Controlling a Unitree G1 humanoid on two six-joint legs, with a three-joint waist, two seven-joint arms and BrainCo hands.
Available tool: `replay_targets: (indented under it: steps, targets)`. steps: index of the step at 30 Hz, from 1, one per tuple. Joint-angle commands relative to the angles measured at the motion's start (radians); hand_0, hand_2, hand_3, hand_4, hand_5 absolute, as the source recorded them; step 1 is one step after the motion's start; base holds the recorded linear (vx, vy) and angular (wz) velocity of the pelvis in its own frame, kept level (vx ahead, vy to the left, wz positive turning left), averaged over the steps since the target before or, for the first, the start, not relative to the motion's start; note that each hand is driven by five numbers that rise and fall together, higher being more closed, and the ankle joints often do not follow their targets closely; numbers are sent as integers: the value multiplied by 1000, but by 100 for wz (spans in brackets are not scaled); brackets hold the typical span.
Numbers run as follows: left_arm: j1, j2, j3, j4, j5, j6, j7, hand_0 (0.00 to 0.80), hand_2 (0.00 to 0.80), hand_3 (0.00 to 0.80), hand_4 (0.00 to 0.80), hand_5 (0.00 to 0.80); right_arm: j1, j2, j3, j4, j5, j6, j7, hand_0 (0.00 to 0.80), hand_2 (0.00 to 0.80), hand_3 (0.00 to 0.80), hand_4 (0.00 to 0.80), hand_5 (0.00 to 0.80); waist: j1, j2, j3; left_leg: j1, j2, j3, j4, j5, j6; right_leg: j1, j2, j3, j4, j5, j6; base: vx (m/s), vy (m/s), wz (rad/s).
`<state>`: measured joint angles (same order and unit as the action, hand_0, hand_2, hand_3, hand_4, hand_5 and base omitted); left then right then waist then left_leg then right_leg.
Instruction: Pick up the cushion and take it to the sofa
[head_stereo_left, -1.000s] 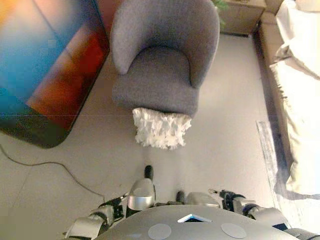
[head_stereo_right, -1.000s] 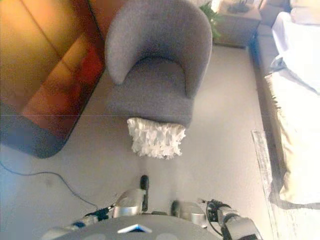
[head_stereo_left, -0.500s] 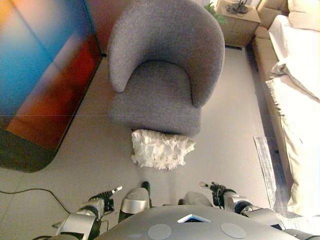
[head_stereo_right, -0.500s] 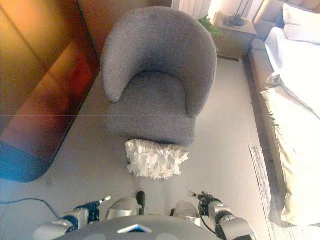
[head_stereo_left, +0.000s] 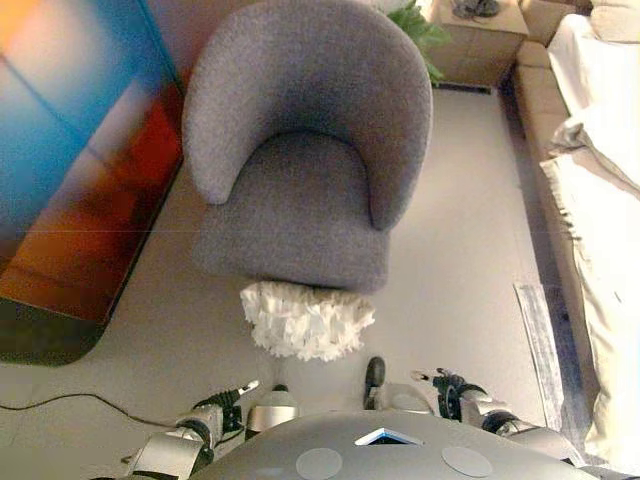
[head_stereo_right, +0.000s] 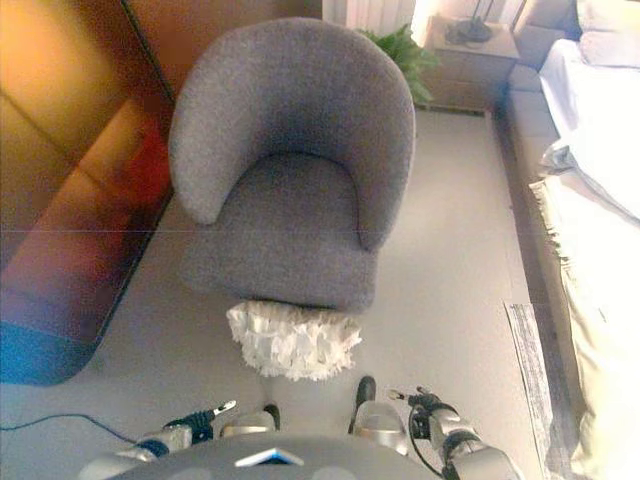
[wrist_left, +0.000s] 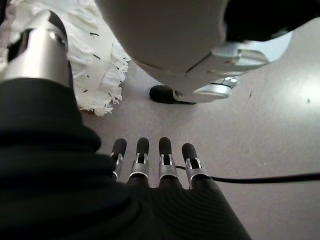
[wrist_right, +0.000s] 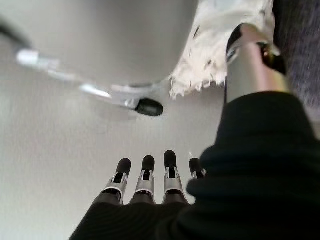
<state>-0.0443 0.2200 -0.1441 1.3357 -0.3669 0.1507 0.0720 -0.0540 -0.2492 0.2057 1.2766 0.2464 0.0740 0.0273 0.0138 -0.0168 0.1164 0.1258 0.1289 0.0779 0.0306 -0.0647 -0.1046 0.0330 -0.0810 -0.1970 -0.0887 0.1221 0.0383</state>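
Observation:
A white ruffled cushion (head_stereo_left: 303, 320) lies on the floor against the front of a grey armchair (head_stereo_left: 300, 190). It also shows in the left wrist view as cushion (wrist_left: 95, 65) and in the right wrist view as cushion (wrist_right: 215, 55). My left hand (head_stereo_left: 218, 403) hangs low, short of the cushion and to its left; its fingers (wrist_left: 150, 157) are straight and hold nothing. On the other side my right hand (head_stereo_left: 447, 384) hangs low, its fingers (wrist_right: 150, 172) straight and empty. The bed (head_stereo_left: 600, 150), under a white cover, runs along the right side.
A large dark rounded panel (head_stereo_left: 70, 170) with blue and orange reflections stands on the left. A wooden side table (head_stereo_left: 485, 35) and a green plant (head_stereo_left: 415, 25) are behind the armchair. A pale rug strip (head_stereo_left: 540, 340) lies beside the bed.
The whole picture has shifted, so the camera has moved; the armchair and cushion now sit lower and further left in view. Both hands stay low and empty.

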Motion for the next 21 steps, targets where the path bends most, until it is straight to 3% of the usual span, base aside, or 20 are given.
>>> replay_targets:
  steps: [1,2,4,7,9,11,21]
  targets:
    - [-55,8,6,34,-28,-34,51,0,0,0,0,0,-50,9,6,48,1,-14,1,0,0,0,0,0,4,-34,18,-101,-50,8,150,-56,88,-61,-79,47,101,-73,45,95,-103,16]
    - [-60,-1,8,35,-45,-44,66,0,0,0,0,0,-64,0,3,50,10,-3,-18,0,0,0,0,0,8,-28,28,-134,-45,10,191,-46,78,-50,-76,38,99,-78,36,79,-10,16]
    - [-65,-14,-4,26,-49,-62,80,0,0,0,0,0,-79,-10,7,50,21,-1,-46,0,0,0,0,0,10,-8,37,-154,-28,21,153,-6,60,-42,-72,16,94,-87,30,50,93,26]
    - [-106,-19,-27,4,-80,-65,114,0,0,0,0,0,-129,-27,34,37,49,-45,-100,0,0,0,0,0,22,26,95,-227,-3,-7,86,107,18,-55,-68,5,88,-101,24,-96,148,38]
    - [-123,-14,-25,6,-66,-60,151,0,0,0,0,0,-156,-29,40,22,67,-72,-146,0,0,0,0,0,24,29,113,-229,-17,-18,48,93,37,-79,-83,-4,96,-106,31,-15,151,25]
    - [-143,4,-38,9,-51,-61,186,0,0,0,0,0,-175,-35,41,-2,80,-93,-175,0,0,0,0,0,14,34,139,-253,-14,-14,46,92,35,-118,-93,-15,132,-113,32,-14,156,5]
    - [-355,69,-120,-34,-92,-113,381,0,0,0,0,0,-405,-52,129,-56,40,-117,-292,0,0,0,0,0,-6,42,331,-519,-52,21,216,54,65,-401,-174,36,283,-83,78,-75,152,-1]
